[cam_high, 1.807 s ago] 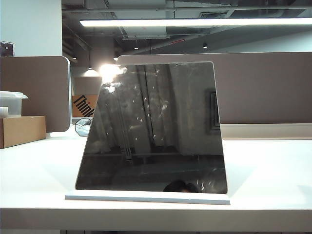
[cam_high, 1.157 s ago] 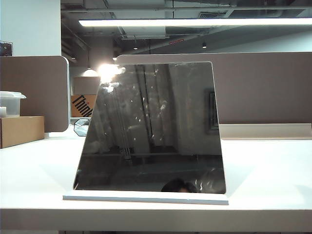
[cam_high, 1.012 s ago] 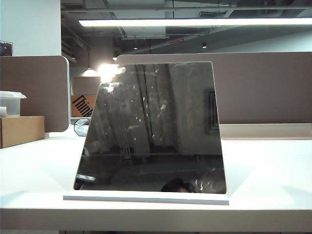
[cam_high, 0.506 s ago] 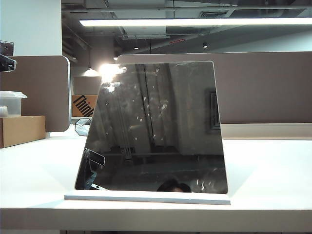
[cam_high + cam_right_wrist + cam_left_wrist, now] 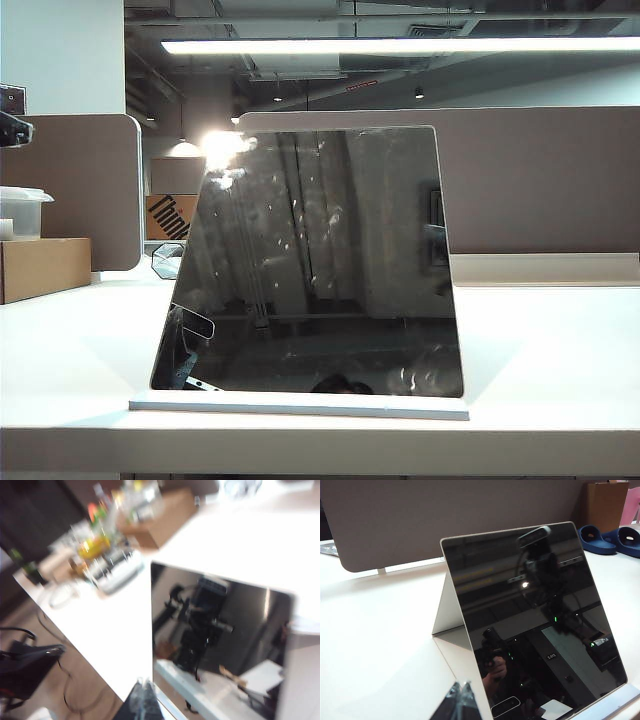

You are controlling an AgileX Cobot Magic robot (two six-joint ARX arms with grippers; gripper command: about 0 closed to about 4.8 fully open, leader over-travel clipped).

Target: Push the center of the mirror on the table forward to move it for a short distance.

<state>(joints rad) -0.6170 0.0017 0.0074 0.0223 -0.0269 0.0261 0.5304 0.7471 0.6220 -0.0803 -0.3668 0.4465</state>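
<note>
A: What is the biggest thing, and how much open room does it have?

B: The white worktop [image 5: 560, 350]. It fills the lower half of the exterior view, and bare surface lies on both sides of the mirror [image 5: 315, 265]. There is one mirror, in the middle of that view. Its dark face is tilted back on a thin white base plate [image 5: 298, 405], and the plate's front edge lies close to the near edge of the worktop. Behind it stand two brown partition panels [image 5: 545, 180], well apart from it.

A: And the claws?

B: There are two. Only a dark tip of the left claw [image 5: 456, 705] shows at the bottom of the left wrist view, just beside the mirror's lower corner. The tip of the right claw [image 5: 141, 702] shows at the bottom of the blurred right wrist view. Both are clenched. Neither one holds anything that I can see.

A: Smaller things?

B: One cardboard box [image 5: 45, 268] at the left edge and one small octagonal glassy object [image 5: 168, 260].
</note>
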